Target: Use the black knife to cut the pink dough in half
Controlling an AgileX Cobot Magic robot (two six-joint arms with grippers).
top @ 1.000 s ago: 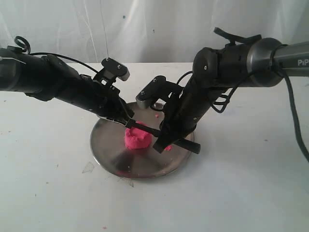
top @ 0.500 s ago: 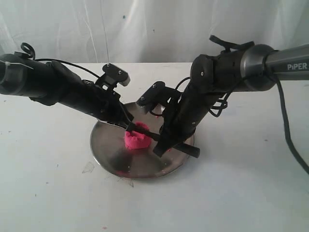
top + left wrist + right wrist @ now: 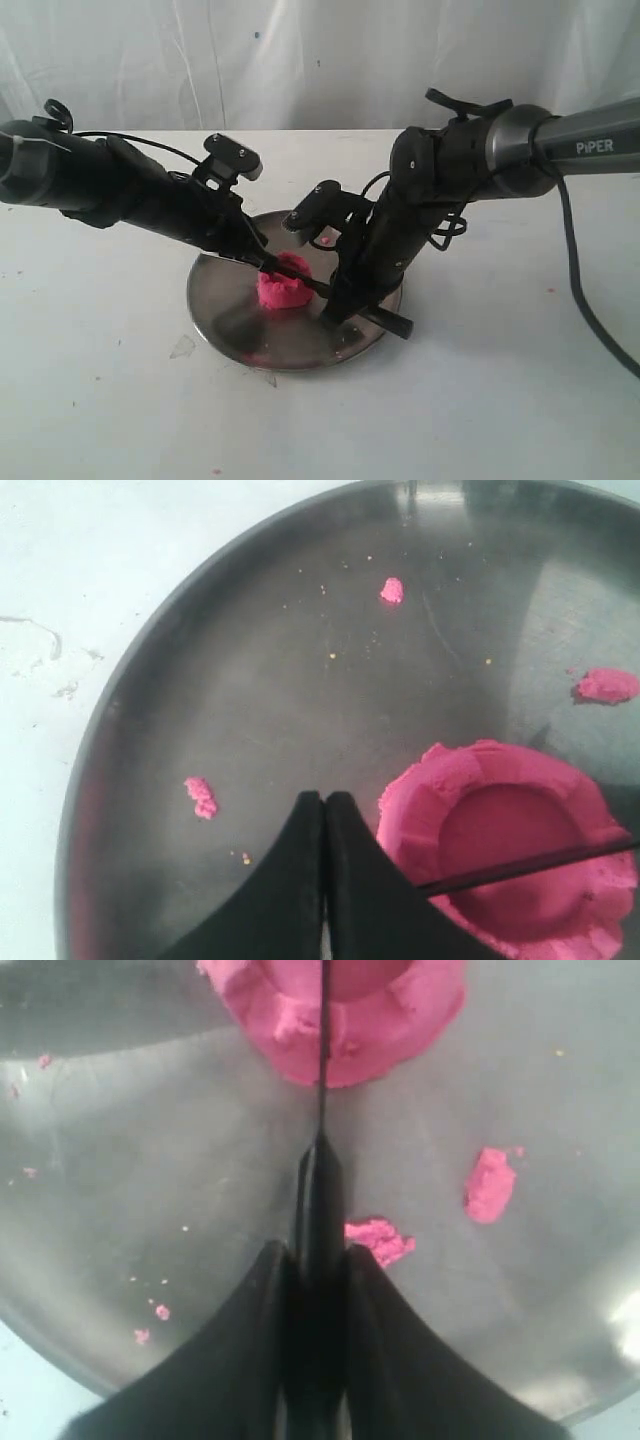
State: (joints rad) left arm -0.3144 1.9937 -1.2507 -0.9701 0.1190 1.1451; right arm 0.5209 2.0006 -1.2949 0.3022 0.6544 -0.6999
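Exterior view, items left to right. Left gripper: reaches in from 9 o'clock, tips low over the plate at the 9 o'clock side of the dough; in the left wrist view its fingers are closed on the tip end of the knife's blade. Pink dough: bright hot-pink lump, stubby and round, ragged rim around a sunken top; it sits on the plate, slightly toward 9 o'clock of centre, in one piece. Black knife: slim, all black, blade laid across the top of the dough, handle running toward 4 o'clock past the plate's rim. Right gripper: comes in from 2 o'clock, closed around the knife handle; the right wrist view shows the blade edge-on across the dough. Plate: round, metal, shiny, with small pink crumbs scattered on it. Table: white, faintly marked and speckled. Backdrop: white draped cloth at 12 o'clock.
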